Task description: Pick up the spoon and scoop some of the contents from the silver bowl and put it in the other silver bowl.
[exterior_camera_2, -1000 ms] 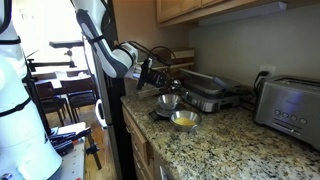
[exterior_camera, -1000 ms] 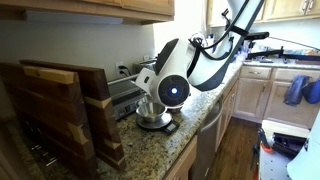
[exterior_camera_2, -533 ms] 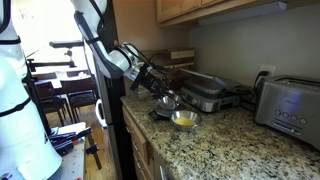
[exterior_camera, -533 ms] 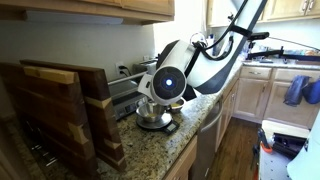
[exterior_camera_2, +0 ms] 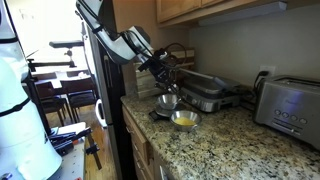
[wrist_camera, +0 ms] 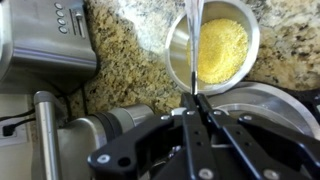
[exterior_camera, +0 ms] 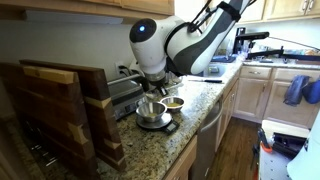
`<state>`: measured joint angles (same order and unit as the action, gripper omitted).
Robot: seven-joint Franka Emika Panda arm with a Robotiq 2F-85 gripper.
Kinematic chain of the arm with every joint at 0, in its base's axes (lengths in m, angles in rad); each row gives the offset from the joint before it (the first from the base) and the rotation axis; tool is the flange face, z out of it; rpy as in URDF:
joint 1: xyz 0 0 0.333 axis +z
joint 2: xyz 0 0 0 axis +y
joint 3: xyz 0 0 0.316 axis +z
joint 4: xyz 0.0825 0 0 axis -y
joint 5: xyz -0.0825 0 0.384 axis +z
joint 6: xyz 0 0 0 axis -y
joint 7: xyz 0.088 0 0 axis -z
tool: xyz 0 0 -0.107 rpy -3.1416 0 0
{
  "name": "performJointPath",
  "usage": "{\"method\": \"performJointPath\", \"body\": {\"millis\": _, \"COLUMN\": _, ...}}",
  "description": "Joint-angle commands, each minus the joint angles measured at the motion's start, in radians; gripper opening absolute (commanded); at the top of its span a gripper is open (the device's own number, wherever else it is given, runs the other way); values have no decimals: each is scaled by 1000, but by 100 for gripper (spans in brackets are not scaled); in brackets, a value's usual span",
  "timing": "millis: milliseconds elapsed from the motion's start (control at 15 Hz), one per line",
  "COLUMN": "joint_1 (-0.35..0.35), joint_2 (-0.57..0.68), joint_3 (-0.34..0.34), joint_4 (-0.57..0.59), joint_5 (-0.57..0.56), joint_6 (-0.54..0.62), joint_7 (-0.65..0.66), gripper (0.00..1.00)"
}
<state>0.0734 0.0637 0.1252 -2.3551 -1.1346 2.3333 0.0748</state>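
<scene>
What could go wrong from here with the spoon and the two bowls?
The gripper pinches the spoon only by its thin handle, so it might twist or slip when it digs into the yellow contents. The filled bowl and the other silver bowl stand close together, so a push on a rim could tip or shove one.

The arm (exterior_camera: 192,40) is rounded and white, the hand (wrist_camera: 197,108) black.

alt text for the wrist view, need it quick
The hand grips the spoon, whose thin shaft crosses a silver bowl of yellow contents on a speckled granite counter. A silver appliance sits top left.
</scene>
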Motion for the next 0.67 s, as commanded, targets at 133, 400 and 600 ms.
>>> {"method": "performJointPath", "body": {"millis": 133, "joint_1": -50, "joint_2": 2, "joint_3": -64, "joint_4": 86, "joint_5": 371, "joint_6": -47, "joint_7": -355, "gripper": 3}}
{"method": "performJointPath", "body": {"millis": 400, "joint_1": -105, "joint_2": 9, "joint_3": -127, "joint_4": 159, "joint_5": 582, "joint_6": -92, "joint_7": -459, "gripper": 3}}
{"method": "performJointPath", "body": {"millis": 600, "joint_1": -140, "joint_2": 34, "joint_3": -169, "joint_4": 213, "joint_5": 690, "joint_6": -106, "joint_7": -456, "gripper": 3}}
